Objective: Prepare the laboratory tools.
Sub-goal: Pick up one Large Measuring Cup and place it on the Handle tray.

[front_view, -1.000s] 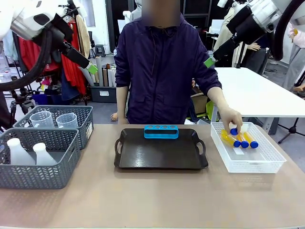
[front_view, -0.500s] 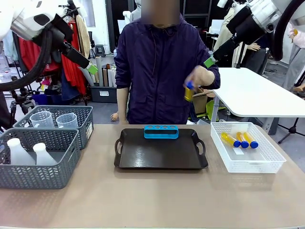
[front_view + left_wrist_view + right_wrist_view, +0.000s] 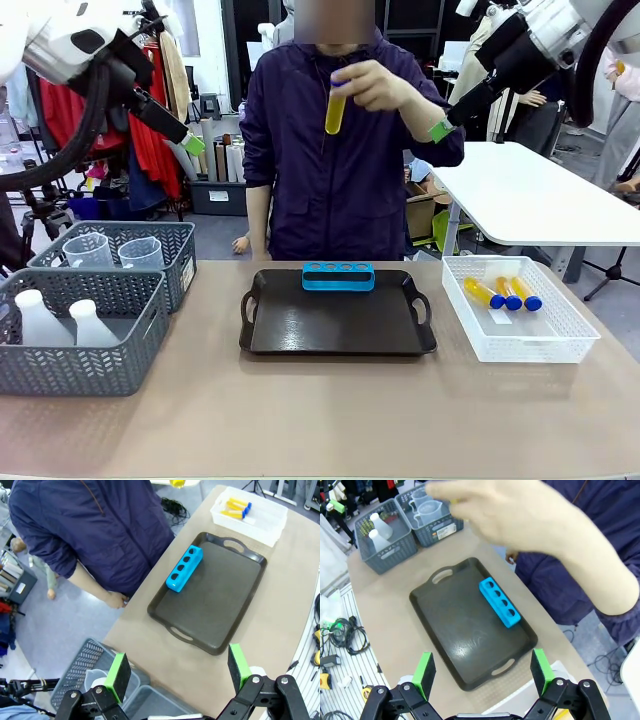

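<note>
Change: the person's hand [image 3: 375,85] has risen from the white basket [image 3: 560,345] to chest height, and now holds one tube [image 3: 335,108] of yellow liquid upright.
Other tubes: three tubes [image 3: 500,293] lie side by side in the white basket.
Rack: the blue rack [image 3: 338,276] stands empty at the far edge of the dark tray [image 3: 338,335].
Jugs and flasks: two clear jugs [image 3: 88,250] and two white flasks [image 3: 40,318] sit in separate grey baskets [image 3: 150,345] on the robot's left.
Left gripper [image 3: 178,666]: raised above the table, jaws wide, holding nothing.
Right gripper [image 3: 482,667]: raised, jaws wide and empty. The hand passes blurred before it, so the tube cannot be made out there.
Risk: the tube may slip from the fingers, or tip the light rack if it is lowered off-centre. The sleeve is near the right gripper, so a sudden arm move could cause contact.
Surface: a tan table [image 3: 320,430], flat and matte.
Room: a workshop with hanging clothes [image 3: 150,140] and a white table [image 3: 530,190] behind.
</note>
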Controlling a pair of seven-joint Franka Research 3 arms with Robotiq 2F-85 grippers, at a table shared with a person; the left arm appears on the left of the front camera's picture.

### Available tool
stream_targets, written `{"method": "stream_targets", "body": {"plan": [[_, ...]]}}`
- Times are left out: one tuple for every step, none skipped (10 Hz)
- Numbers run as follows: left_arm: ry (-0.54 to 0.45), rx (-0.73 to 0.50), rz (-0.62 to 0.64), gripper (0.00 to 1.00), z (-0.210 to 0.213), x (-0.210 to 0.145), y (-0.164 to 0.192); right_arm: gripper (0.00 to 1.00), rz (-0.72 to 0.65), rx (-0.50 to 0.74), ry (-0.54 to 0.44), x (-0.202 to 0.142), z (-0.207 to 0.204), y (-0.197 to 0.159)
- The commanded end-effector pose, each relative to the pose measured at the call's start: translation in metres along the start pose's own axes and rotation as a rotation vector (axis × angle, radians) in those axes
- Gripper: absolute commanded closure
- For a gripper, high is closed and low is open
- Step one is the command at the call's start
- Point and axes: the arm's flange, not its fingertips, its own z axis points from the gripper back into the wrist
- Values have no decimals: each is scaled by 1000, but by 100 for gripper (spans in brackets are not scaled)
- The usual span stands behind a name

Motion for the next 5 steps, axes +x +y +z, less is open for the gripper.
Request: {"method": "stream_targets", "body": {"plan": [[-13,-6,-1,0,3,0,1,0,0,0,-2,0,1,-1],[-13,-6,-1,0,3,0,1,0,0,0,-2,0,1,-1],[-13,-6,-1,0,3,0,1,0,0,0,-2,0,1,-1],[-13,-6,-1,0,3,0,1,0,0,0,-2,0,1,-1],[-13,-6,-1,0,3,0,1,0,0,0,-2,0,1,-1]]}}
